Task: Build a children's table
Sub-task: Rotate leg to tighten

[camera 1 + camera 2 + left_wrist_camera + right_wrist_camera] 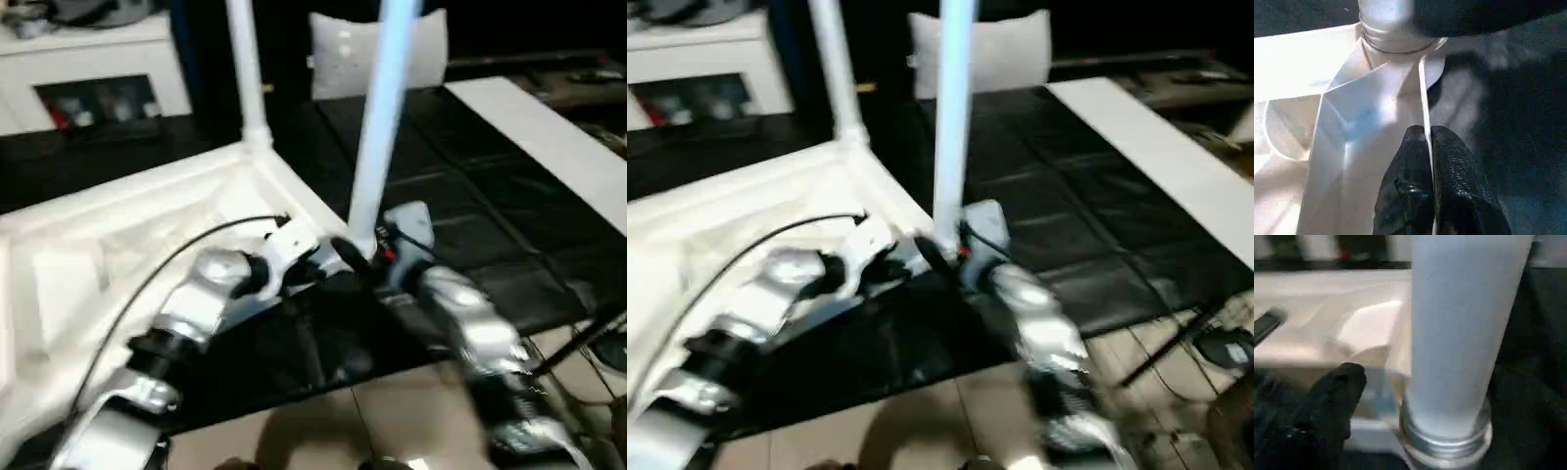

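Observation:
The children's table top (147, 225) lies upside down on a black mat, white with a ribbed underside. Two white legs stand upright in its corner sockets: one at the far corner (245, 69), one at the near right corner (377, 127). My left gripper (1427, 147) is shut on the thin rim of the top, just short of that near leg's socket (1396, 44). My right gripper (374, 259) sits at the base of the near leg (1459, 333). One of its black fingers (1337, 391) stands apart from the leg, so the gripper is open.
A grey-white pillow (377, 49) leans at the back of the black mat (470, 196). A white cabinet (98, 78) stands at the back left. A long white board (549, 137) lies at the right. Tile floor (392, 411) runs along the near side, with cables at the right.

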Controlling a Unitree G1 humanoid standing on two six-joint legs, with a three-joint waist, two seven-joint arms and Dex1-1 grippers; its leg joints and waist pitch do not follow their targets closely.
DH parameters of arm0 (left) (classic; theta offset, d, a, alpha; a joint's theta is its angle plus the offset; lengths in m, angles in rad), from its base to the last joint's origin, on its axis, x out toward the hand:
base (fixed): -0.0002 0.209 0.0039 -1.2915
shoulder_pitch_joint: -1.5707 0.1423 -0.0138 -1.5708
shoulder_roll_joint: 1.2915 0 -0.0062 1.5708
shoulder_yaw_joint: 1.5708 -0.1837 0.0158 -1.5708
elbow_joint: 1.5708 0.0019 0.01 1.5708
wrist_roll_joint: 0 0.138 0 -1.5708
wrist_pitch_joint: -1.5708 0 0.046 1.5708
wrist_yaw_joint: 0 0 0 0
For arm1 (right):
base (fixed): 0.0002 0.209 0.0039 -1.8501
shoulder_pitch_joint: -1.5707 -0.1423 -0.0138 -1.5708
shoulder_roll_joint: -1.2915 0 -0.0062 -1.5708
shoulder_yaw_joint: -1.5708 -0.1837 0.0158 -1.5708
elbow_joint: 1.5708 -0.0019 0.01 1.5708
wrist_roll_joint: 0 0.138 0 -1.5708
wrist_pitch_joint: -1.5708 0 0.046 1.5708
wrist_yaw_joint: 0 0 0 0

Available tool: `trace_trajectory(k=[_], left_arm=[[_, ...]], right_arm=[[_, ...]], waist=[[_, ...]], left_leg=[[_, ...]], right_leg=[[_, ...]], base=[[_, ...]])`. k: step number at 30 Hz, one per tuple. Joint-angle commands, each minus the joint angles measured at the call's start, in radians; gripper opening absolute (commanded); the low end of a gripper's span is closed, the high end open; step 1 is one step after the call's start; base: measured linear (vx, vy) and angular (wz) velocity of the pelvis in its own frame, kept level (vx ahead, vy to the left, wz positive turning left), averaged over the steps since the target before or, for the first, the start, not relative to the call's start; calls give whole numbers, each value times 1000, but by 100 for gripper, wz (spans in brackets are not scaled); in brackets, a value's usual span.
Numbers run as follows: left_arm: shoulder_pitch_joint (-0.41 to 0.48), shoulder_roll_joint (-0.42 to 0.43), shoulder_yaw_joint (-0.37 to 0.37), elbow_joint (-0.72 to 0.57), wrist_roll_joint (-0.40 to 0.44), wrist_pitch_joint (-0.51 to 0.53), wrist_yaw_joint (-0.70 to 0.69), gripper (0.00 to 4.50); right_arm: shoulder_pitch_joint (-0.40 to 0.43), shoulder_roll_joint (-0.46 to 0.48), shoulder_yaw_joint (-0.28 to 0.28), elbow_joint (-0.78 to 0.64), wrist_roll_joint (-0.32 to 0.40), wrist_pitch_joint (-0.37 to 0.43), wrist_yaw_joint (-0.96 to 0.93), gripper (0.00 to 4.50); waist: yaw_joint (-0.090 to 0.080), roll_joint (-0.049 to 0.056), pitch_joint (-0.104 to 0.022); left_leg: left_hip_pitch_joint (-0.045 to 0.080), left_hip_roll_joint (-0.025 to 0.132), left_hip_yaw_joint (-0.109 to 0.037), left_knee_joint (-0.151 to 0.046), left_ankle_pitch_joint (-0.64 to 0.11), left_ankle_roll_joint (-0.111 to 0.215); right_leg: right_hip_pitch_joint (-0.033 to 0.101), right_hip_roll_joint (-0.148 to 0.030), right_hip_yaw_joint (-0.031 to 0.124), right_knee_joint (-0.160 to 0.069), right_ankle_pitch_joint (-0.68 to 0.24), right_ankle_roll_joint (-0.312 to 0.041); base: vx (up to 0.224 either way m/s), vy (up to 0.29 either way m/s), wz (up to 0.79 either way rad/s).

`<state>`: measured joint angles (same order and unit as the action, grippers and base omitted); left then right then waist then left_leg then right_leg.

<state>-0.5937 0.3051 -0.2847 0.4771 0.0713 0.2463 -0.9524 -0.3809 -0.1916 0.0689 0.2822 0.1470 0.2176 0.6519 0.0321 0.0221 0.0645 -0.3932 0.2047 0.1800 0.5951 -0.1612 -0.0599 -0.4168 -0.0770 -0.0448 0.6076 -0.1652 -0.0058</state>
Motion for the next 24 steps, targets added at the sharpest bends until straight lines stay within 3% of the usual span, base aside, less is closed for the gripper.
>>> trace_trajectory(k=[1,6,11,18,24], left_arm=[[-15,15,-34,-18,-25,-95,-118,0],[-14,99,-95,-2,-21,-188,-304,0],[-18,142,-117,-2,-48,-235,-430,0],[-35,165,-139,3,-64,-282,-538,0],[-51,169,-146,19,-65,-311,-569,0]], right_arm=[[12,-36,25,-46,30,16,109,443],[16,-132,49,-59,61,32,283,443],[7,-205,82,-70,105,46,437,443],[-13,-246,116,-55,144,68,593,374],[-22,-266,160,-67,156,89,671,322]], waist=[[-3,-3,-78],[8,-3,-75],[18,-4,-75],[24,-10,-77],[29,-8,-77]], left_leg=[[26,15,-1,-68,-268,34],[30,19,-2,-70,-284,24],[29,21,-1,-70,-291,22],[26,21,0,-67,-264,28],[29,23,1,-67,-268,25]], right_leg=[[51,-43,33,-81,-252,-184],[45,-46,34,-80,-281,-195],[48,-48,33,-78,-283,-200],[50,-50,32,-73,-287,-207],[47,-48,31,-73,-291,-213]], base=[[0,0,0],[0,0,0],[0,0,0],[0,0,0],[0,0,0]])
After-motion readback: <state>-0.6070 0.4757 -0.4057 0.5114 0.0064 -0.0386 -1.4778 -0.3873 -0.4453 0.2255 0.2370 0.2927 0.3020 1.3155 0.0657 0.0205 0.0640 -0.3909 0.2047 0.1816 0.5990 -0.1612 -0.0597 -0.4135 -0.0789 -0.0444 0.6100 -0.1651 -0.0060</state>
